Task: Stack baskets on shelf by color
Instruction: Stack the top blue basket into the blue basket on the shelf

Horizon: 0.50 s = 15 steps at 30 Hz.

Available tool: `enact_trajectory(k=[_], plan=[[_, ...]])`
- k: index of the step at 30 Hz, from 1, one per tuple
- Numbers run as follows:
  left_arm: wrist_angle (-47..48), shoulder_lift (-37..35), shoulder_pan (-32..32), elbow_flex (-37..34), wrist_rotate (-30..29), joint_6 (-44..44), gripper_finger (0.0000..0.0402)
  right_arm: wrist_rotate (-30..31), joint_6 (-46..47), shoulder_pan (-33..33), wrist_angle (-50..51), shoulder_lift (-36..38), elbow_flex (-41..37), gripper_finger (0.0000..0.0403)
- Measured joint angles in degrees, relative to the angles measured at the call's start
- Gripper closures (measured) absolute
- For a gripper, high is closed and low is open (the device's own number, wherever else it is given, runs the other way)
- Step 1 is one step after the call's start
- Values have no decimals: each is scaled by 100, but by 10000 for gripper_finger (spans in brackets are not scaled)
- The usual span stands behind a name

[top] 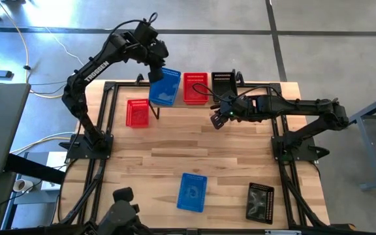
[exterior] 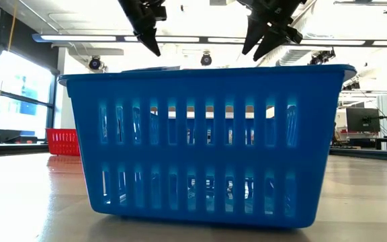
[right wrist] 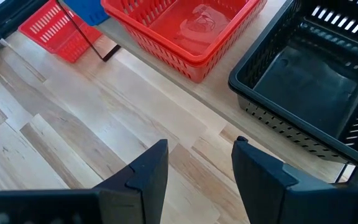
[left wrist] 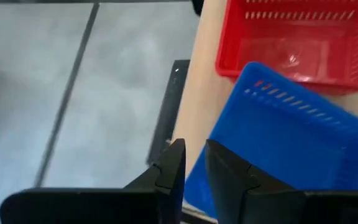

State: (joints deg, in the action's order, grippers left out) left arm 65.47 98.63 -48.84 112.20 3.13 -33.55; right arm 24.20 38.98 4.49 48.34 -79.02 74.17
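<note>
I work from the high view, with the shelf (right wrist: 222, 112) at twelve o'clock on the table (top: 194, 150). Three colours stand on it already: a blue basket (top: 164, 87) toward eleven, a red basket (top: 196, 88) in the middle, and a black basket (top: 222, 81) toward one.

My left gripper (top: 155, 73) is over the far corner of that blue basket, which sits skewed to its neighbours, not square. I judge I am there to seat or straighten it, so the blue column stays clear of the red. I cannot tell whether this gripper is clenched on the rim or has let go.

My right gripper (top: 217, 121) hangs released, jaws part open and empty, over bare wood just in front of the shelf at about one o'clock. It is near the red and black baskets but touches neither. I take it to be waiting out of my left arm's way.

Off the shelf are a red basket on the table (top: 137, 112) at ten o'clock, a blue one (top: 192, 192) at six and a black one (top: 260, 202) at five, so the sorting looks part done
</note>
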Motion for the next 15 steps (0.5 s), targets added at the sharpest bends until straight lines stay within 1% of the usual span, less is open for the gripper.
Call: enact_trajectory(k=[3, 4, 8, 15], plan=[[0, 4, 22, 0, -357, -260, 351, 1, 0, 0, 0, 0, 0, 242], [0, 19, 30, 0, -385, -270, 351, 1, 0, 0, -2, 0, 0, 242], [92, 150, 59, 0, -249, -272, 351, 2, 27, 0, -2, 0, 0, 242], [120, 374, 141, 0, -351, -358, 349, 7, 153, 0, -3, 0, 0, 242]])
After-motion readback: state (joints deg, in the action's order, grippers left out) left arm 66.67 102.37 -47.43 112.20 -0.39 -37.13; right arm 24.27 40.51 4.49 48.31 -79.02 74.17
